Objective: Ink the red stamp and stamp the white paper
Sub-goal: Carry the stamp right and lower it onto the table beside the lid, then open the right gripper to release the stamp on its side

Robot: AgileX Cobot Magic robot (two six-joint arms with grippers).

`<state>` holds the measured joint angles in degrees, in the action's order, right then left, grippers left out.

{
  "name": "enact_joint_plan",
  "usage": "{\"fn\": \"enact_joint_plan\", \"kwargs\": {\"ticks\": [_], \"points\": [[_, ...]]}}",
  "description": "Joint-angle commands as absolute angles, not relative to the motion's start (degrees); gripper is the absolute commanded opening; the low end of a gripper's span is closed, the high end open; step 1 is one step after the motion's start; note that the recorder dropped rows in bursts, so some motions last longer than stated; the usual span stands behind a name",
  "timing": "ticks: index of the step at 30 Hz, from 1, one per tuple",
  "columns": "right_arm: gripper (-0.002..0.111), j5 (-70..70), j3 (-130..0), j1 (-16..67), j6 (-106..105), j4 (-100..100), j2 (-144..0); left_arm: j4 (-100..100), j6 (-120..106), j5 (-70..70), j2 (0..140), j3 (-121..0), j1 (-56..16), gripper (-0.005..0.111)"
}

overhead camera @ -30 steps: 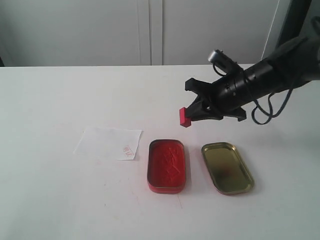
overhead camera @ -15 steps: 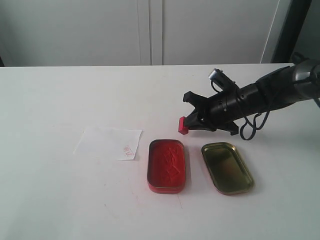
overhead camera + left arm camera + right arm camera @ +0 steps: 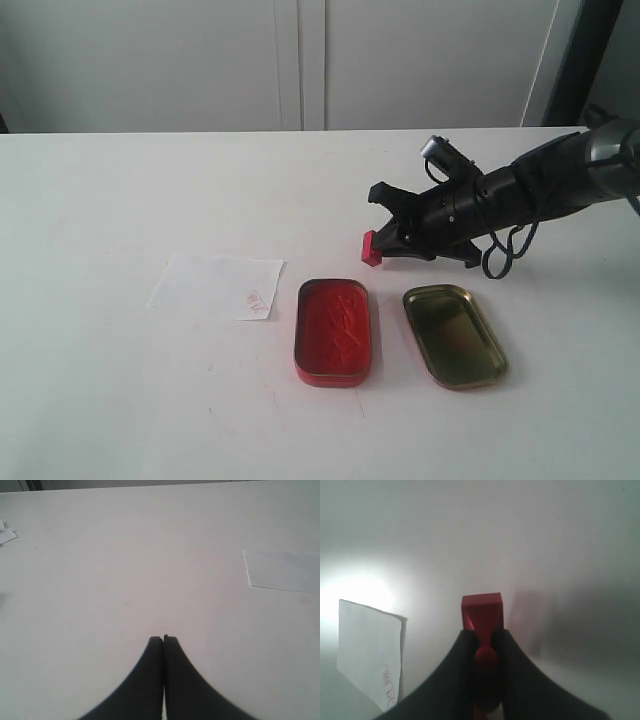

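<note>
My right gripper (image 3: 384,243) (image 3: 483,636) is shut on the red stamp (image 3: 370,247) (image 3: 482,611), gripping its knob, with the square base low at the table just behind the red ink tin (image 3: 333,330). The white paper (image 3: 217,286) (image 3: 369,653) (image 3: 283,570) lies flat to the left of the tin and bears a faint red imprint near its right corner. My left gripper (image 3: 163,639) is shut on nothing over bare table and does not show in the exterior view.
A gold tin lid (image 3: 454,334) lies open side up to the right of the ink tin, under the right arm's line. The white table (image 3: 150,200) stretches wide on all sides. Small paper scraps (image 3: 6,534) lie far off in the left wrist view.
My right gripper came down with the stamp, from well above the table to table level behind the ink tin. Paper, tin and lid stayed put.
</note>
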<state>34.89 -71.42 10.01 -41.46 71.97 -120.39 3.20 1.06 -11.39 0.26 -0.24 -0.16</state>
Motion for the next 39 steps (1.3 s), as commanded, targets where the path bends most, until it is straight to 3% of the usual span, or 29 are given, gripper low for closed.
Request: {"fn": "enact_joint_plan", "kwargs": {"ticks": [1, 7, 24, 39], "points": [[0.000, 34.68, -71.15, 9.67, -40.71, 72.19, -120.41, 3.43, 1.09, -11.16, 0.00, 0.00, -0.09, 0.000], [0.002, 35.04, -71.15, 9.67, -38.79, 71.56, -121.06, 3.43, 1.09, -11.16, 0.00, 0.00, -0.09, 0.000], [0.051, 33.00, -71.15, 9.58, -34.00, 67.86, -121.06, 3.43, 1.09, -11.16, 0.00, 0.00, -0.09, 0.000], [0.052, 31.12, -71.15, 6.47, -23.88, 51.99, -115.83, 3.43, 1.09, -11.16, 0.00, 0.00, -0.09, 0.000]]}}
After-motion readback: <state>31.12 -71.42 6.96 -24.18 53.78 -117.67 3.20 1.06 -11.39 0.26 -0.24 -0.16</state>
